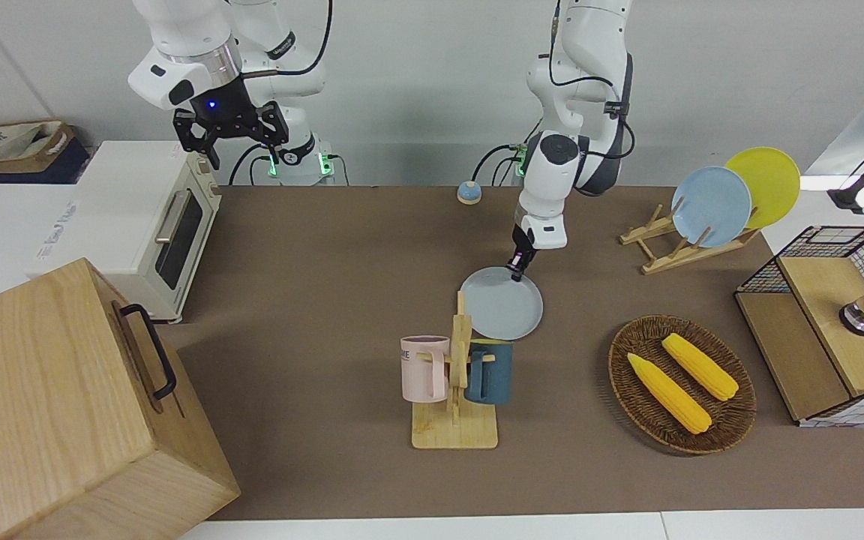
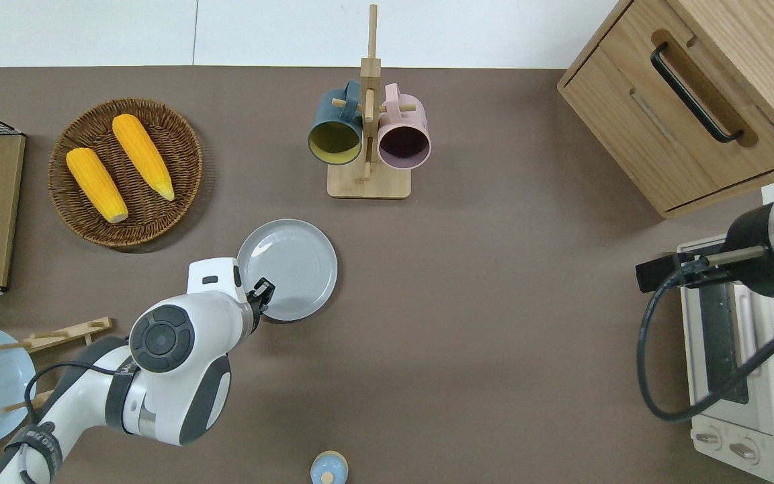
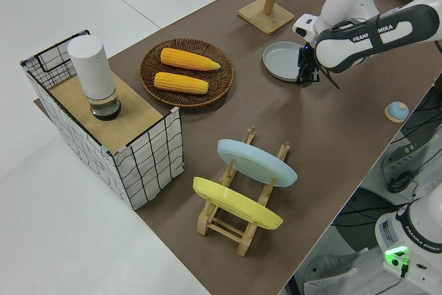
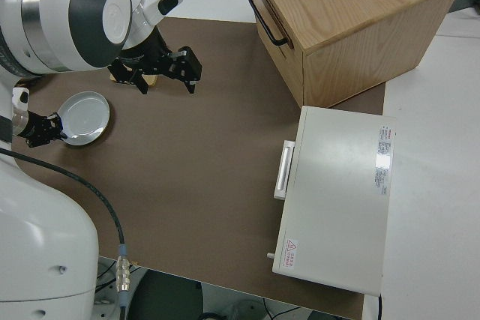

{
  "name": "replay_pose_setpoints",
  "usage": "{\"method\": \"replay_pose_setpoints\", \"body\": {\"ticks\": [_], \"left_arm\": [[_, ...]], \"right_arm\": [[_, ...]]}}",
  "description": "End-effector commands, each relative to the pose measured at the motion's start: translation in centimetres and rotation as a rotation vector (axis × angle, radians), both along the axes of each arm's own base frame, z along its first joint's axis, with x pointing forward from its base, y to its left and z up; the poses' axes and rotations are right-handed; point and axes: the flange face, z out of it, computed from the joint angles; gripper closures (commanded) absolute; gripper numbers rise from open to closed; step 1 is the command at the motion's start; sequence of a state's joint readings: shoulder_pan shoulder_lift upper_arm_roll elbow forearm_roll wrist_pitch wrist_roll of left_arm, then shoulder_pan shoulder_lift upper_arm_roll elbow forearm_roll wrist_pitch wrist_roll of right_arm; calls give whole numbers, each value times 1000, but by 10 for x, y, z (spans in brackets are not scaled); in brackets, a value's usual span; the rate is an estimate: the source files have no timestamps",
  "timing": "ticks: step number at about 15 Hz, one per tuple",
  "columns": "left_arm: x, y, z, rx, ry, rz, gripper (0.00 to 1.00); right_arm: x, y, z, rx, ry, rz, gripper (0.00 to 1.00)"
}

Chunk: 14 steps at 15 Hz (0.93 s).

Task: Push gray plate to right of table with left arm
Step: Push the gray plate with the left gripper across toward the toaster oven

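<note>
The gray plate [image 1: 503,306] [image 2: 293,263] [image 3: 280,60] [image 4: 84,114] lies flat near the middle of the brown table [image 1: 327,262]. It is a little nearer to the robots than the mug rack. My left gripper [image 1: 517,268] [image 2: 263,294] [image 3: 306,74] [image 4: 43,130] is low at the plate's rim, on the edge toward the robots and the left arm's end. Its fingers look shut on the rim. The right gripper [image 1: 235,135] [image 4: 159,73] is parked and open.
A wooden rack with a pink and a blue mug [image 1: 453,382] stands just beside the plate. A wicker basket [image 1: 619,360] holds two corn cobs. A dish rack [image 1: 672,251] carries a blue and a yellow plate. A toaster oven [image 1: 154,225] and a wooden drawer box [image 1: 64,405] stand at the right arm's end.
</note>
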<state>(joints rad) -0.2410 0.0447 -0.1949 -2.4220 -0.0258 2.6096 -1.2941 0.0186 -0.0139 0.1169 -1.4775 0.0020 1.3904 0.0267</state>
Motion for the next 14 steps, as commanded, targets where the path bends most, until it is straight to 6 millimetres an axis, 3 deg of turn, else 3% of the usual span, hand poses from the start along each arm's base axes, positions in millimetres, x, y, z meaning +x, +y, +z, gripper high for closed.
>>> {"method": "replay_pose_setpoints", "body": {"ticks": [1, 3, 7, 13, 14], "left_arm": [[-3, -44, -7, -6, 19, 19, 1000], [-11, -71, -7, -17, 21, 23, 1000], [-11, -106, 3, -19, 20, 43, 1000], [-10, -198, -4, 12, 41, 56, 1000], [-14, -206, -7, 18, 35, 59, 1000]], "right_arm": [[-2, -2, 4, 9, 5, -5, 17], [-2, -2, 4, 9, 5, -6, 17], [-2, -2, 4, 9, 5, -5, 17], [-2, -2, 4, 9, 5, -8, 17], [-2, -2, 4, 9, 5, -5, 17]]}}
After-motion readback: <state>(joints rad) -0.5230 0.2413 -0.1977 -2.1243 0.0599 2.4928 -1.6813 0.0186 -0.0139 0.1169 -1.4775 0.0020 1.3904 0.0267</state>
